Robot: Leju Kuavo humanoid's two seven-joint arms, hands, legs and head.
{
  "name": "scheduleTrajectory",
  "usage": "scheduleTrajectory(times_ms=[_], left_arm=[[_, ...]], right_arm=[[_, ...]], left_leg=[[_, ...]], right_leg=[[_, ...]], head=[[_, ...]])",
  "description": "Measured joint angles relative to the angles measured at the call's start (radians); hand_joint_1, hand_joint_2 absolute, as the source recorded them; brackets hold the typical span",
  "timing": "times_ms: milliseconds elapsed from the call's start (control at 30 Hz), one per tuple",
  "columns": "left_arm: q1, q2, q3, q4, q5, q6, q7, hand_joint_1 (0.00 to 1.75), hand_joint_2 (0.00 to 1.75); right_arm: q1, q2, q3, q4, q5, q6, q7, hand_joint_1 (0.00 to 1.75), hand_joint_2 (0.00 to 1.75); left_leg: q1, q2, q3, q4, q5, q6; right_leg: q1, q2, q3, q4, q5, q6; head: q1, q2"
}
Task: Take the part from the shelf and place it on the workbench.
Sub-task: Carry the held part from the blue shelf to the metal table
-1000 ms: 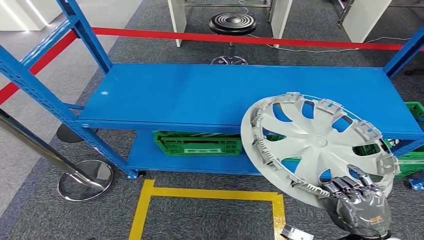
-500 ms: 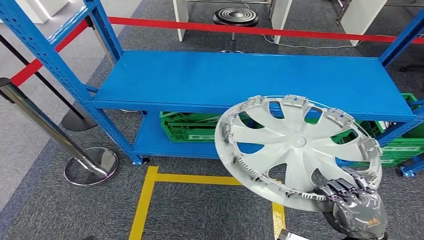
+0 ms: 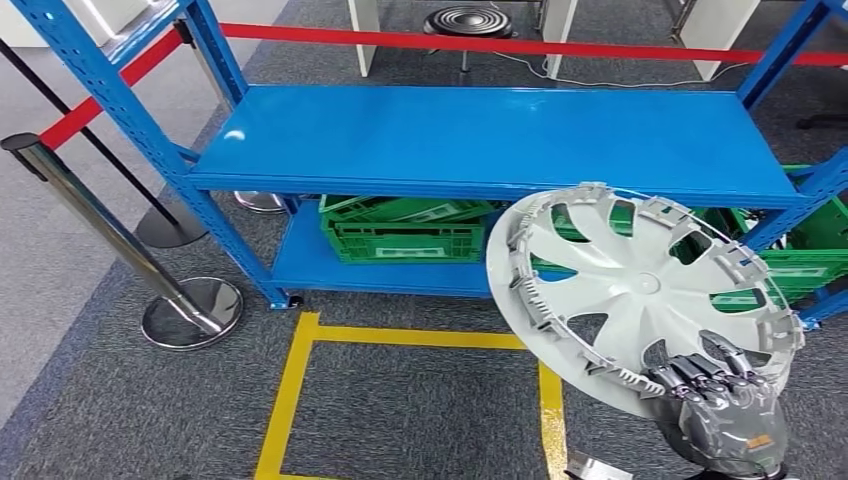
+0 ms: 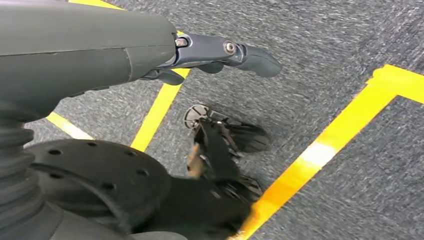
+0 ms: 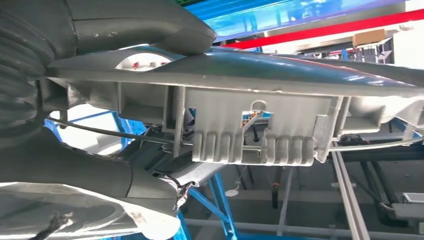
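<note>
The part is a silver-grey wheel cover (image 3: 640, 290) with spokes and clips round its rim. My right hand (image 3: 720, 405) grips its lower edge and holds it tilted in front of the blue shelf (image 3: 480, 140), off the shelf board. In the right wrist view the cover's ribbed rim (image 5: 250, 115) lies between the thumb and the fingers of my right hand (image 5: 75, 170). My left hand (image 4: 150, 50) hangs over the carpet with its fingers (image 4: 250, 55) stretched out and nothing in them.
The shelf's top board is bare. Green crates (image 3: 405, 235) stand on the lower board. A chrome post (image 3: 190, 310) with a red barrier band (image 3: 500, 45) stands at the left. Yellow tape (image 3: 300, 380) marks a square on the grey carpet, and a black stool (image 3: 468, 20) stands behind the shelf.
The whole picture has shifted, so the camera has moved: the shelf now sits higher in the view. The wheel cover stays in my right hand at the lower right.
</note>
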Motion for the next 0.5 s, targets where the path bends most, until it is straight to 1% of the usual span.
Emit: scheduleTrajectory(times_ms=[33, 67, 100, 133, 167, 200, 233, 267, 300, 333, 367, 400, 433, 467, 500], left_arm=[[-0.001, 0.0, 0.0, 0.0, -0.001, 0.001, -0.001, 0.0, 1.75], [-0.003, 0.001, 0.0, 0.0, -0.003, 0.003, -0.001, 0.0, 1.75], [-0.003, 0.0, 0.001, 0.0, -0.005, 0.006, -0.001, 0.0, 1.75], [-0.004, -0.001, 0.001, 0.0, -0.008, 0.008, -0.001, 0.0, 1.75], [-0.004, -0.002, 0.001, 0.0, -0.01, 0.011, -0.001, 0.0, 1.75], [-0.003, -0.003, 0.001, 0.0, -0.011, 0.013, -0.001, 0.0, 1.75], [-0.003, -0.004, 0.001, 0.0, -0.013, 0.014, -0.001, 0.0, 1.75], [-0.002, -0.005, 0.001, 0.0, -0.016, 0.015, -0.001, 0.0, 1.75], [-0.001, -0.006, 0.001, 0.0, -0.018, 0.015, -0.001, 0.0, 1.75], [0.0, -0.007, 0.001, 0.0, -0.02, 0.015, -0.001, 0.0, 1.75], [0.001, -0.008, 0.001, 0.0, -0.021, 0.015, -0.001, 0.0, 1.75], [0.001, -0.008, 0.001, 0.0, -0.021, 0.015, -0.001, 0.0, 1.75], [0.001, -0.009, 0.001, 0.0, -0.021, 0.015, -0.001, 0.0, 1.75], [0.0, -0.01, 0.001, 0.0, -0.021, 0.015, -0.001, 0.0, 1.75], [-0.001, -0.01, 0.001, 0.0, -0.021, 0.015, -0.001, 0.0, 1.75]], right_arm=[[0.002, -0.003, 0.0, 0.0, 0.004, 0.0, 0.006, 1.75, 1.75], [0.005, -0.007, 0.001, 0.0, 0.01, 0.0, 0.013, 1.75, 1.75], [0.007, -0.011, 0.001, 0.0, 0.015, 0.0, 0.021, 1.75, 1.75], [0.01, -0.016, 0.001, 0.0, 0.019, 0.0, 0.029, 1.75, 1.75], [0.013, -0.02, 0.002, 0.0, 0.023, 0.0, 0.036, 1.75, 1.75], [0.016, -0.025, 0.003, 0.0, 0.026, 0.0, 0.041, 1.75, 1.75], [0.019, -0.03, 0.003, 0.0, 0.029, 0.0, 0.045, 1.75, 1.75], [0.023, -0.035, 0.004, 0.0, 0.032, 0.0, 0.049, 1.75, 1.75], [0.025, -0.039, 0.004, 0.0, 0.034, 0.0, 0.052, 1.75, 1.75], [0.028, -0.042, 0.005, 0.0, 0.036, 0.0, 0.054, 1.75, 1.75], [0.03, -0.045, 0.005, 0.0, 0.038, 0.0, 0.056, 1.75, 1.75], [0.032, -0.047, 0.005, 0.0, 0.039, 0.0, 0.056, 1.75, 1.75], [0.034, -0.049, 0.006, 0.0, 0.039, 0.0, 0.057, 1.75, 1.75], [0.034, -0.051, 0.007, 0.0, 0.039, 0.0, 0.057, 1.75, 1.75], [0.035, -0.052, 0.007, -0.001, 0.039, 0.0, 0.057, 1.75, 1.75]], left_leg=[[-0.003, -0.001, 0.033, -0.057, -0.012, 0.006], [-0.005, -0.001, 0.049, -0.094, -0.024, 0.01], [-0.006, -0.002, 0.049, -0.109, -0.024, 0.012], [-0.004, -0.002, 0.044, -0.115, -0.018, 0.014], [-0.002, -0.003, 0.037, -0.119, -0.01, 0.019], [0.0, -0.005, 0.03, -0.123, 0.0, 0.025], [0.001, -0.007, 0.022, -0.124, 0.009, 0.029], [0.0, -0.01, 0.011, -0.122, 0.017, 0.032], [-0.001, -0.014, 0.001, -0.119, 0.023, 0.033], [-0.003, -0.019, -0.009, -0.116, 0.029, 0.032], [-0.004, -0.025, -0.018, -0.113, 0.034, 0.031], [-0.004, -0.032, -0.026, -0.108, 0.038, 0.03], [-0.004, -0.04, -0.032, -0.102, 0.04, 0.028], [-0.005, -0.049, -0.039, -0.095, 0.042, 0.026], [-0.006, -0.058, -0.048, -0.086, 0.043, 0.023]], right_leg=[[0.0, -0.001, -0.006, 0.001, 0.007, 0.005], [-0.001, -0.003, -0.01, 0.001, 0.015, 0.01], [-0.001, -0.006, -0.014, 0.0, 0.023, 0.017], [-0.002, -0.007, -0.021, 0.002, 0.025, 0.022], [-0.002, -0.006, -0.031, 0.013, 0.014, 0.027], [-0.002, -0.004, -0.045, 0.043, -0.011, 0.03], [-0.002, 0.0, -0.067, 0.093, -0.048, 0.033], [-0.002, 0.003, -0.09, 0.159, -0.089, 0.035], [-0.002, 0.005, -0.11, 0.222, -0.122, 0.037], [-0.002, 0.006, -0.118, 0.263, -0.139, 0.038], [-0.002, 0.007, -0.107, 0.268, -0.137, 0.038], [-0.002, 0.01, -0.076, 0.232, -0.117, 0.037], [-0.002, 0.019, -0.03, 0.166, -0.089, 0.035], [-0.004, 0.04, 0.017, 0.094, -0.069, 0.033], [-0.006, 0.061, 0.054, 0.035, -0.058, 0.03]], head=[[0.0, 0.0], [0.0, 0.0], [0.0, 0.0], [0.0, 0.0], [0.001, 0.0], [0.003, 0.0], [0.004, 0.0], [0.007, 0.0], [0.007, 0.0], [0.008, 0.0], [0.008, 0.0], [0.008, 0.0], [0.008, 0.0], [0.008, 0.0], [0.007, 0.0]])
